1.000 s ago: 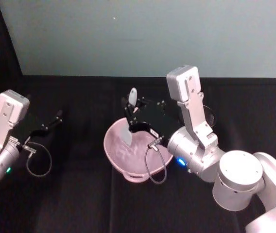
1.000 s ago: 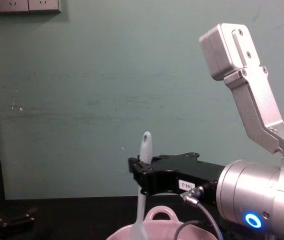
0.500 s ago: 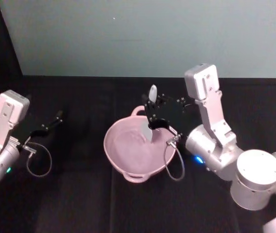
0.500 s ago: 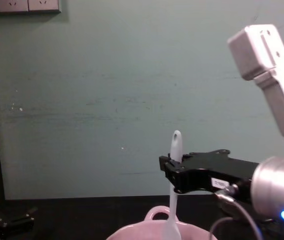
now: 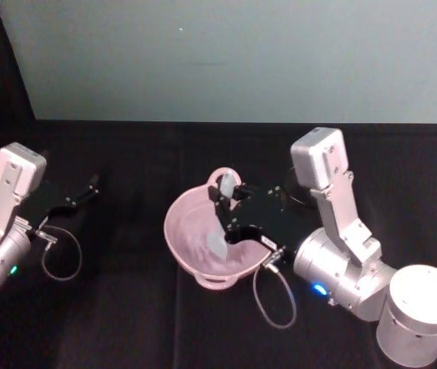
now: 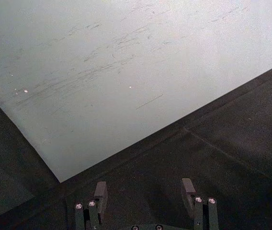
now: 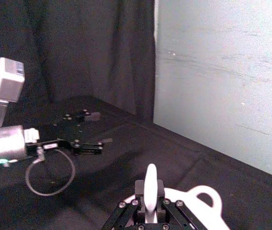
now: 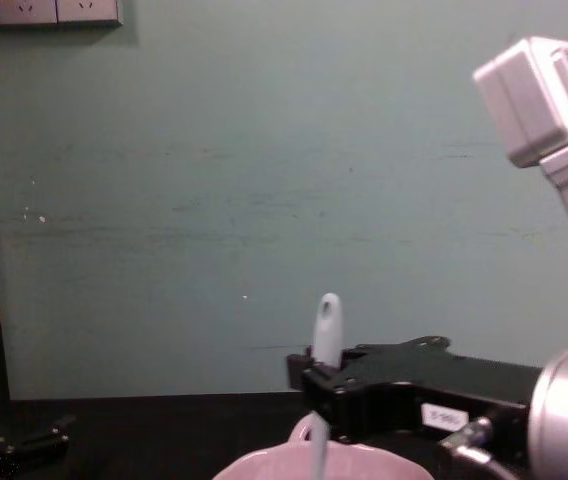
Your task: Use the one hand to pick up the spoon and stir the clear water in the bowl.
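Right tool [image 5: 225, 206] clenched on spoon [image 5: 218, 234]; circle its blade, seemingly submerged, gently within bowl [image 5: 176, 231]; left tool [image 6: 144, 194] released at tabletop's left edge.

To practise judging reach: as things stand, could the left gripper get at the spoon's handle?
Probably not. The right gripper grips the spoon mid-handle over the bowl, leaving just the handle tip free; the left gripper sits open, far off to the bowl's left.

You have a table [image 5: 126, 307] draped in plain black cloth. The pale pink bowl [image 5: 181, 224] sits directly on it, upright near the middle, with a small loop handle on its far rim.
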`<state>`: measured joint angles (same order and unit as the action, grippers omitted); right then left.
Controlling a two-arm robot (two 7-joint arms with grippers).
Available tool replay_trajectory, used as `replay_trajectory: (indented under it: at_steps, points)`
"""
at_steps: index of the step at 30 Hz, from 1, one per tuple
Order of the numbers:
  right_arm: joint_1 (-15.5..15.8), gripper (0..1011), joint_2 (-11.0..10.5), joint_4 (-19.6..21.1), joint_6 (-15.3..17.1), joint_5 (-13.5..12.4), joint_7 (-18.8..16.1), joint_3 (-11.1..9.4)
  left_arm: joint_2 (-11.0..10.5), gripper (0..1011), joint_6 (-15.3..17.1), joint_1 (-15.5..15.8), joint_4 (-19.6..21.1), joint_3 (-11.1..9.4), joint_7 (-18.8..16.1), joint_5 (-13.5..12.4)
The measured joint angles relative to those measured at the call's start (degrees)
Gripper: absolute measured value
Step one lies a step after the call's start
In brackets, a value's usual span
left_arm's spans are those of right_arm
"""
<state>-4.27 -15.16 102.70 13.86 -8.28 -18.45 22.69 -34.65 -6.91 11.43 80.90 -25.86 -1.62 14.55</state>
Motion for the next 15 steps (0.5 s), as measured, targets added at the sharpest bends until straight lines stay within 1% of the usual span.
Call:
replay_trajectory:
  at_steps: [3,7,8,11,13,15]
  points:
    - [-0.4,118,1.0,-0.9,-0.3,-0.3,0.0,1.3,0.0,1011,0.0,0.0,0.0,0.0,0.0,0.0]
    - [-1.4,118,2.1,-2.3,-0.8,-0.5,0.3,2.1,0.0,1011,0.0,0.0,0.0,0.0,0.0,0.0]
    - [-1.9,119,2.6,-3.1,-1.3,-0.5,0.5,2.3,0.0,1011,0.0,0.0,0.0,0.0,0.0,0.0]
    - [-2.8,119,3.6,-4.7,-2.2,-0.7,1.0,2.5,0.0,1011,0.0,0.0,0.0,0.0,0.0,0.0]
    - [-4.2,119,4.7,-6.9,-3.3,-0.6,1.8,2.5,0.0,1011,0.0,0.0,0.0,0.0,0.0,0.0]
    - [-4.9,119,5.1,-8.1,-3.7,-0.3,2.2,2.5,0.0,1011,0.0,0.0,0.0,0.0,0.0,0.0]
